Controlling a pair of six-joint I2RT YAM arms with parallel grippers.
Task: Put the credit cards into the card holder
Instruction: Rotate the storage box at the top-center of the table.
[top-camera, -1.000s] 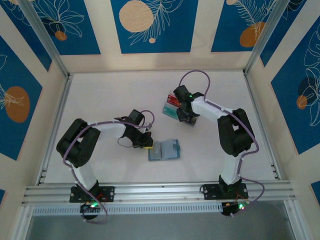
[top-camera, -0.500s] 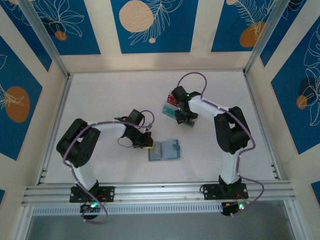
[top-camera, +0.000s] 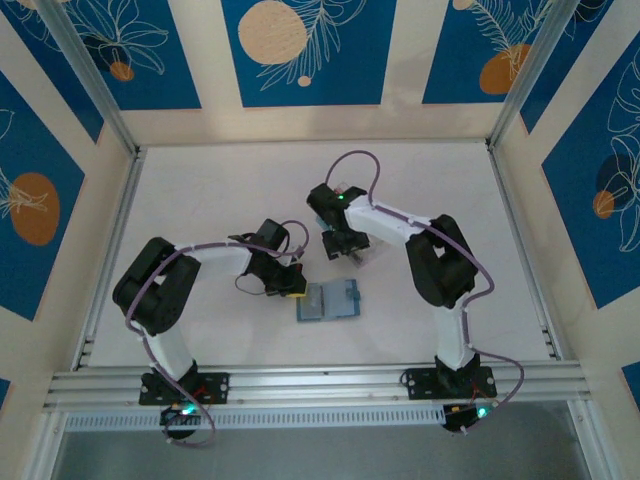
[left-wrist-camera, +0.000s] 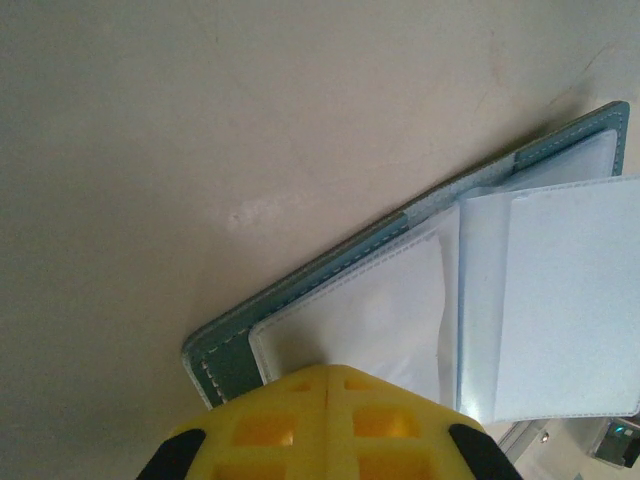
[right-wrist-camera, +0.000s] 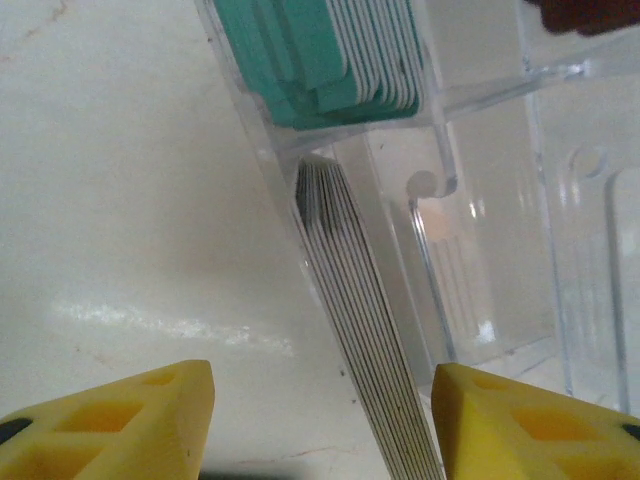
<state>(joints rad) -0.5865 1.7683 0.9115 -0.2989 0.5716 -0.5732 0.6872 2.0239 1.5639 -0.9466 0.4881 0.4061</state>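
Observation:
The card holder (top-camera: 330, 300) lies open on the table, a blue-grey cover with clear sleeves (left-wrist-camera: 350, 310) facing up. My left gripper (top-camera: 292, 284) is shut and empty, its yellow tip (left-wrist-camera: 328, 400) at the holder's left corner. Whether it touches, I cannot tell. My right gripper (top-camera: 345, 243) hangs open over a clear tray (right-wrist-camera: 560, 250). A stack of credit cards (right-wrist-camera: 362, 330) stands on edge between its fingers (right-wrist-camera: 130, 420) without touching either. Teal cards (right-wrist-camera: 320, 50) fill the compartment beyond.
Dark red cards (right-wrist-camera: 590, 10) show in a far compartment of the tray. The table (top-camera: 210, 190) is ringed by low metal rails and patterned walls. Open room lies at the back left and the right side.
My right arm has swung left, bringing its gripper over the tray and closer to the card holder. The left arm and the holder have stayed put.

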